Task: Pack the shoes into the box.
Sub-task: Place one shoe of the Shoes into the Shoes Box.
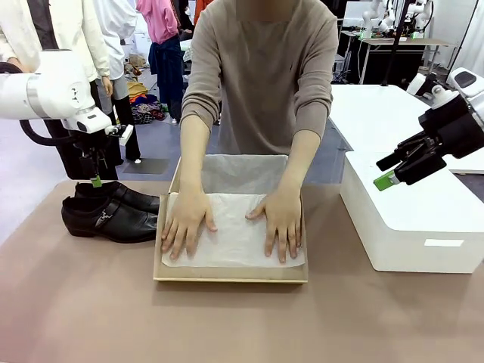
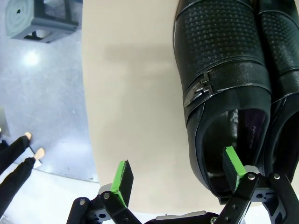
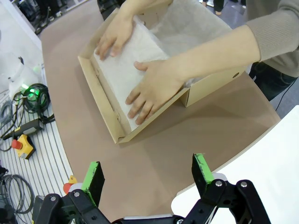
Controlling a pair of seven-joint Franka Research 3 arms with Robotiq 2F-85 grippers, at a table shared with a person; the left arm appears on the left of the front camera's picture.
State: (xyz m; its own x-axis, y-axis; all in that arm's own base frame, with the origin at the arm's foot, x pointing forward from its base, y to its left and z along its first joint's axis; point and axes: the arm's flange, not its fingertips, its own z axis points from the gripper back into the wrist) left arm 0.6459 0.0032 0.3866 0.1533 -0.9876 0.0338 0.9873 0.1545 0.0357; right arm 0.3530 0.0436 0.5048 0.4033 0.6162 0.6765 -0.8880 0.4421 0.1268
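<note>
At nine o'clock of the box (image 1: 231, 274), left claw (image 2: 177, 168) spread above the shoes (image 1: 113, 215); right claw (image 3: 147, 169) spread at three o'clock.

Two shoes (image 1: 106, 218) left of one cardboard box (image 1: 227, 274); two hands (image 1: 185, 223) inside it; one white box (image 1: 408, 227) to its right.

person's hands (image 1: 185, 223) spread across the box (image 1: 227, 274) opening, bare table (image 1: 91, 310) before the shoes (image 1: 113, 219), white box (image 1: 412, 227) at right
</note>
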